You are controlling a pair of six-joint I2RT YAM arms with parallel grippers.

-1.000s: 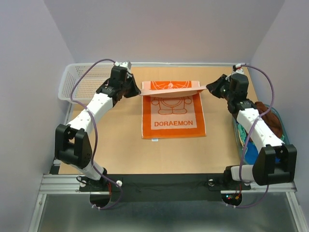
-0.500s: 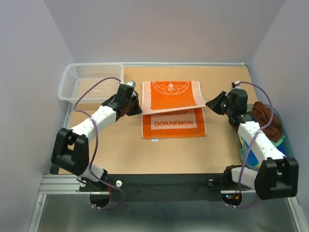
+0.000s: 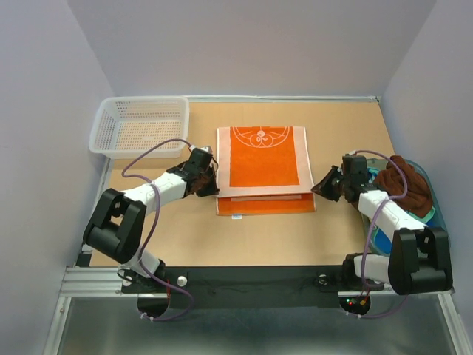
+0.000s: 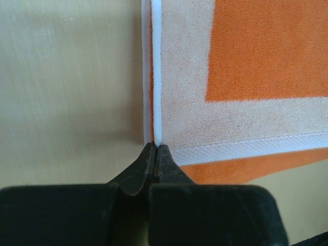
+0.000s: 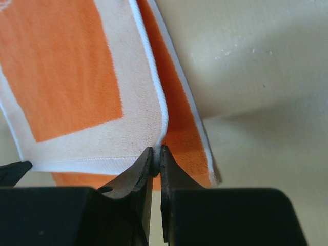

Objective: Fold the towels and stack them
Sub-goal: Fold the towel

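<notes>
An orange towel [image 3: 264, 163] with a pale border and a white circle emblem lies folded in half on the table. Its upper layer reaches almost to the near edge of the lower layer. My left gripper [image 3: 213, 189] is shut on the upper layer's near left corner [image 4: 156, 141]. My right gripper [image 3: 318, 190] is shut on the near right corner [image 5: 156, 154]. In both wrist views the towel's white hem sits pinched between the black fingertips. A dark brown towel [image 3: 405, 183] lies bunched in the tub at the right.
A white mesh basket [image 3: 140, 126] stands at the back left. A translucent blue-green tub [image 3: 436, 214] with crumpled cloths sits at the right edge, close behind my right arm. Bare wooden table [image 3: 192, 237] lies in front of the towel.
Both grippers have drawn the towel's far edge toward the near side and down. The upper layer now covers the printed half, hiding the lettering.
</notes>
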